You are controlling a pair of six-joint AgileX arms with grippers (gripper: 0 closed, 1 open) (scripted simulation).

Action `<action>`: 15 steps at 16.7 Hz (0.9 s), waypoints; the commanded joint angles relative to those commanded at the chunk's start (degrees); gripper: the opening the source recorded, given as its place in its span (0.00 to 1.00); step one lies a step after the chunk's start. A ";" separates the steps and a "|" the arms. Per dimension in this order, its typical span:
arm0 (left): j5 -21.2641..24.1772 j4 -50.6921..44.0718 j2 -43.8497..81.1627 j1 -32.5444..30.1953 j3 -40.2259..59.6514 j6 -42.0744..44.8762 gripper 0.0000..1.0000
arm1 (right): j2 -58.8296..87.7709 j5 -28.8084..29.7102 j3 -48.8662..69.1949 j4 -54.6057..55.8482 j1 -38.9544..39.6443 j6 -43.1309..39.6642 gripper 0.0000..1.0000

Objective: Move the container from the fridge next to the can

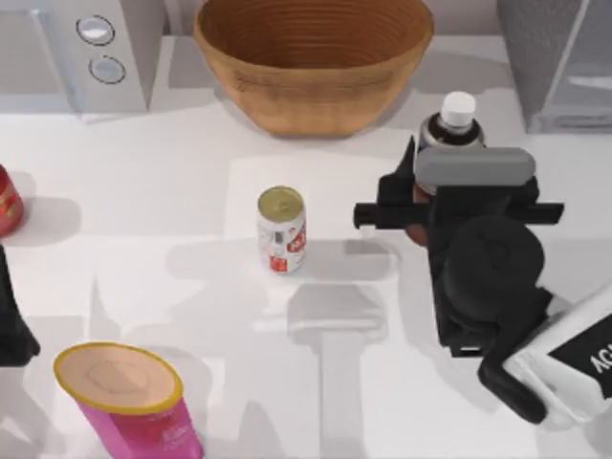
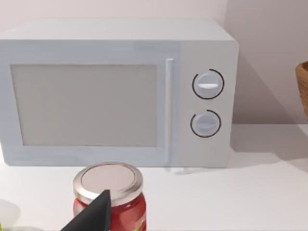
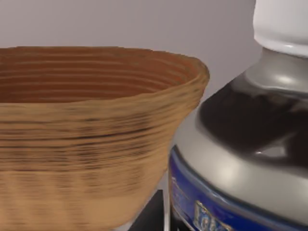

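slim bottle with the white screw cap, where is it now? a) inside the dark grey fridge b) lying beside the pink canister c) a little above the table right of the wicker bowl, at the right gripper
c: the slim bottle with the white screw cap is held upright a little above the table, right of the wicker bowl, at the right gripper.

The right arm's wrist covers most of the container (image 1: 457,117), so its lower body is hidden in the top view. The fridge (image 1: 559,62) is cut off by the edge. So is the red jar (image 1: 8,199) at the left.

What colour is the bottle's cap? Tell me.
White; the bottle's cap shows best in the top view, just above the right gripper.
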 joint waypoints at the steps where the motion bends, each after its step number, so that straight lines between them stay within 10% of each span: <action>1: 0.00 0.00 0.00 0.00 0.00 0.00 1.00 | 0.00 0.00 0.00 0.00 0.00 0.00 0.00; 15: 0.00 0.00 0.00 0.00 0.00 0.00 1.00 | 0.00 0.00 0.00 0.00 0.00 0.00 1.00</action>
